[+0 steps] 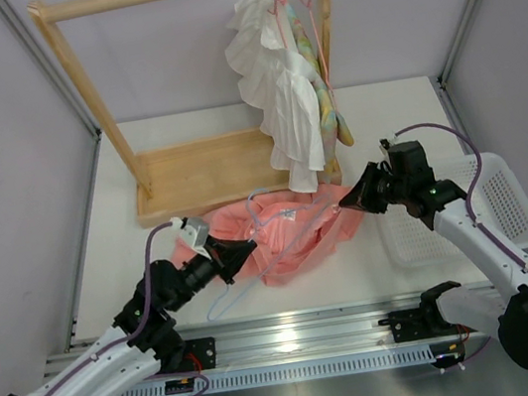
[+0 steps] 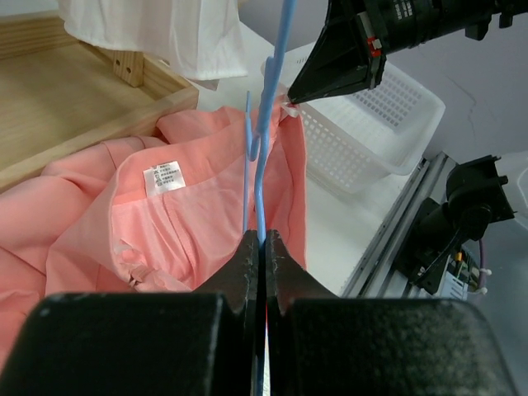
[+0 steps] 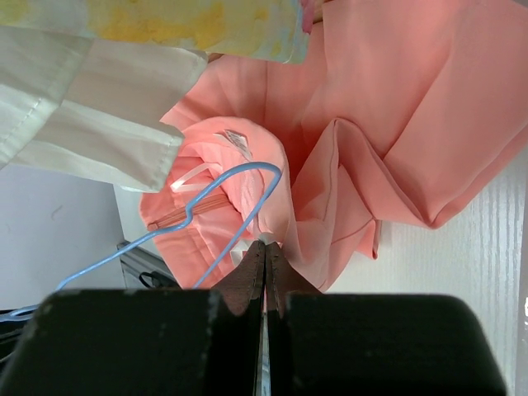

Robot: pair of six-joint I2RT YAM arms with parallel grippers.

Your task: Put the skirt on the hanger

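Left wrist view: the left claw (image 2: 262, 239) is pressed together on the blue wire of the hanger (image 2: 261, 194). The wire runs straight away from it over the skirt (image 2: 190, 223), white label (image 2: 163, 177) showing inside the waistband. At the far end the right claw (image 2: 290, 101) noses in.

Right wrist view: that claw, tips pressed together, seems to pinch the waistband edge just where the wire loops past. Whether the wire is nipped too, I cannot tell. The loop appears to sit in the mouth of the waist opening.

Top view: the skirt lies mid-bench (image 1: 338, 282), just before the wooden rack (image 1: 200, 173), with a claw at each end. The hanger's long axis runs claw to claw, so the waistband likely has to slide along the wire toward the left.
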